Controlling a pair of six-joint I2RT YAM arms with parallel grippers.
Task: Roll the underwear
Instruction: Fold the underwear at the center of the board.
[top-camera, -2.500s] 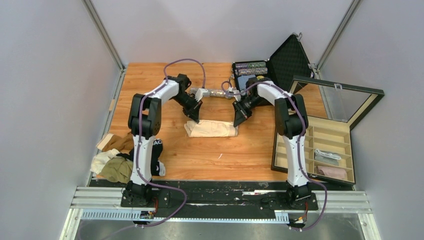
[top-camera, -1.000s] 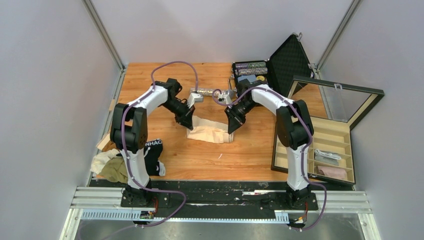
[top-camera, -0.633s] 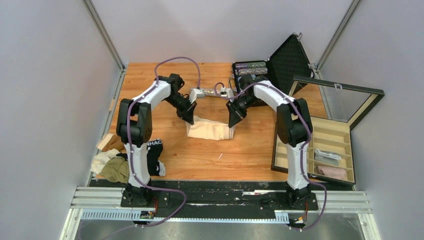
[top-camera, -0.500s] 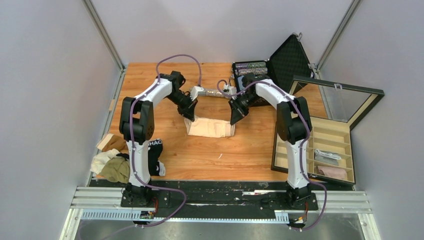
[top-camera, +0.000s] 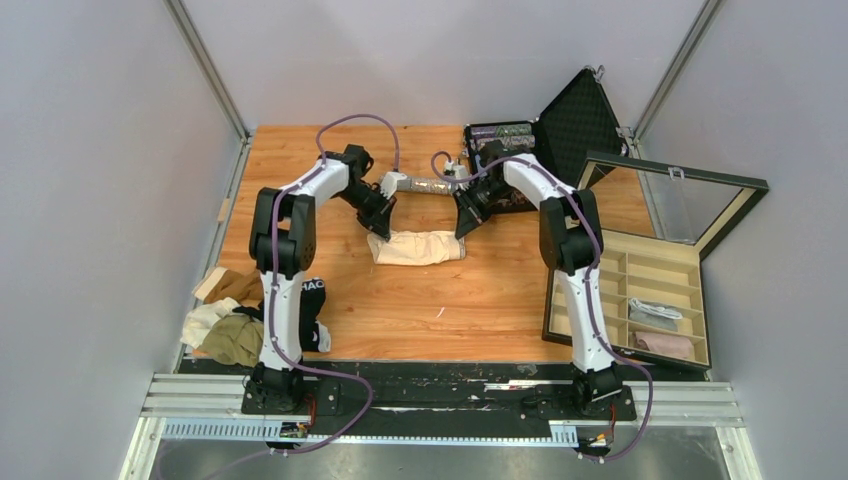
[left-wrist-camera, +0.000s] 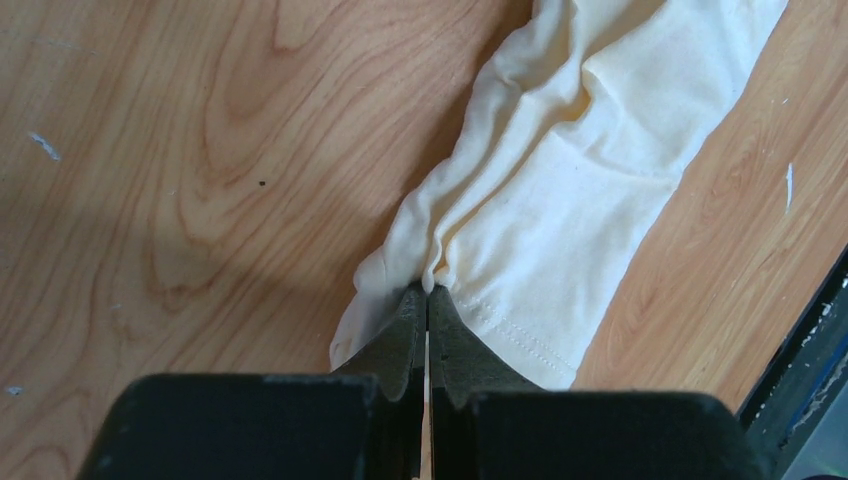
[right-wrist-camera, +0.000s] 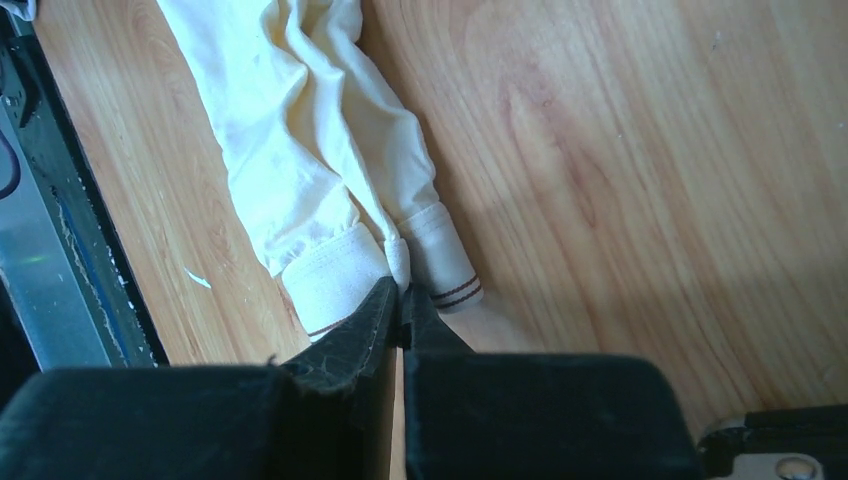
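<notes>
Cream-beige underwear lies folded into a narrow band on the wooden table, stretched left to right between my two arms. My left gripper is shut on its left end; in the left wrist view the gripper pinches a fold of the cloth at the hem. My right gripper is shut on the right end; in the right wrist view the gripper pinches the striped edge. More underwear lies heaped at the table's near left, with a black piece beside it.
A silver microphone lies just behind the band. An open black case stands at the back right. A compartment box with its glass lid raised sits at the right, holding two rolled pieces.
Both grippers have carried the cloth's edge slightly toward the back of the table, and the cream underwear still lies as a narrow band.
</notes>
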